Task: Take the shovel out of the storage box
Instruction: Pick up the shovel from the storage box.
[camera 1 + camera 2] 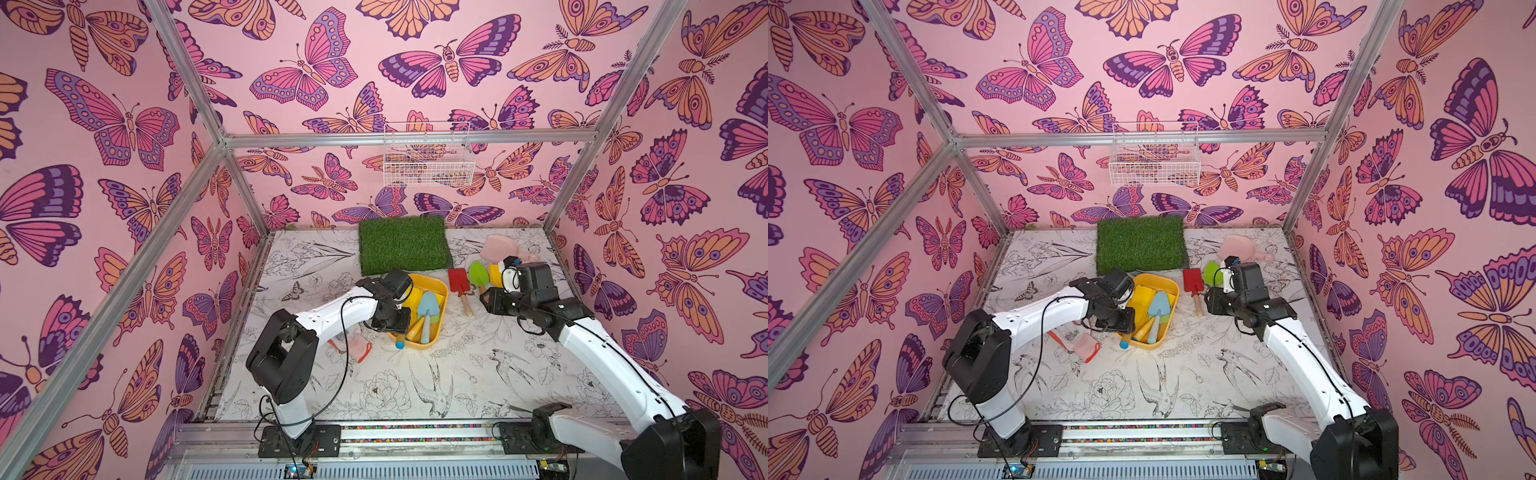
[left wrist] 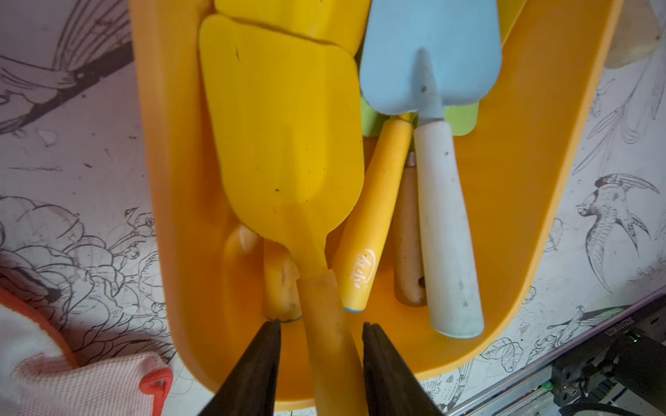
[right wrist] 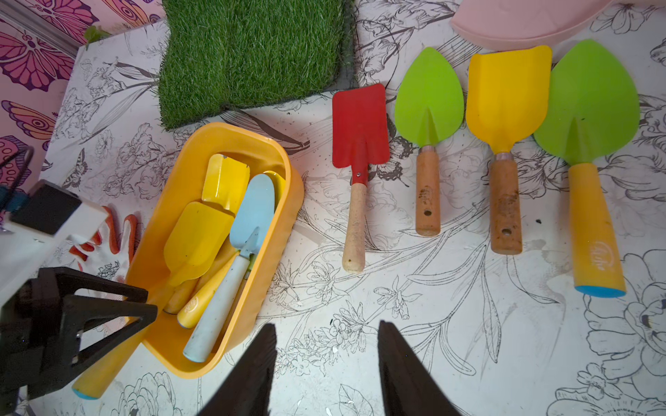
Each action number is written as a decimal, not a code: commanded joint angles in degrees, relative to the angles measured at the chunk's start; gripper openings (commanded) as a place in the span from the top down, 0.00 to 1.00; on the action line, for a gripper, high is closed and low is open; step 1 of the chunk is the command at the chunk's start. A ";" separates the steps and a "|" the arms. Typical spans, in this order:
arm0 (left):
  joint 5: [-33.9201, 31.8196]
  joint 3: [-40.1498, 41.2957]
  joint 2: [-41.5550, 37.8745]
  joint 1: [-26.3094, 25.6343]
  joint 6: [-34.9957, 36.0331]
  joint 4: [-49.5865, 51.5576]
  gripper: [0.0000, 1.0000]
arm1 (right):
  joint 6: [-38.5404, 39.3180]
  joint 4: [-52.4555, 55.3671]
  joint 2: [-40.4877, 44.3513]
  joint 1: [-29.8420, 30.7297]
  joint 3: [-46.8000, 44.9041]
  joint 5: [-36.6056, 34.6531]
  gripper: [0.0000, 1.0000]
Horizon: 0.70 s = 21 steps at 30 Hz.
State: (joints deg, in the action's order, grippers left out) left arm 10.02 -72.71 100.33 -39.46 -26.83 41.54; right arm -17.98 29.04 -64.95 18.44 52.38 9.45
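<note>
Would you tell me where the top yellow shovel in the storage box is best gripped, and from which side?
I'd grip the yellow shovel by its handle, where it overhangs the storage box rim, from above, a finger either side. Its blade is broad and flat beside the blue shovel; the handle is narrow and free. The left hand straddles it.

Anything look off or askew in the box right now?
The top yellow shovel lies askew in the box: its handle sticks out over the near rim. The left gripper straddles that handle, jaws open. Nothing looks spilled or broken.
</note>
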 commanded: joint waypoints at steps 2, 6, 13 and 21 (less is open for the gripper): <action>-0.42 -2.52 3.07 -0.53 1.66 7.01 0.57 | 0.06 -0.73 0.45 0.32 -0.44 1.57 0.50; 0.25 -4.83 6.03 -0.79 1.79 9.52 0.62 | 0.20 -1.10 0.37 0.32 -0.70 2.05 0.50; 0.64 -7.22 8.10 -1.05 1.61 11.05 0.77 | 0.56 -1.00 1.36 0.29 -0.96 0.98 0.49; -2.50 -8.50 6.34 -1.01 2.32 13.26 0.91 | 0.78 -0.74 2.10 0.32 -1.05 -0.62 0.49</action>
State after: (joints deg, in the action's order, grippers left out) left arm 9.58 -80.49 107.42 -40.21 -25.61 51.09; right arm -17.76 28.29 -63.96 18.48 51.55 10.31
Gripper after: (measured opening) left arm 0.264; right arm 0.505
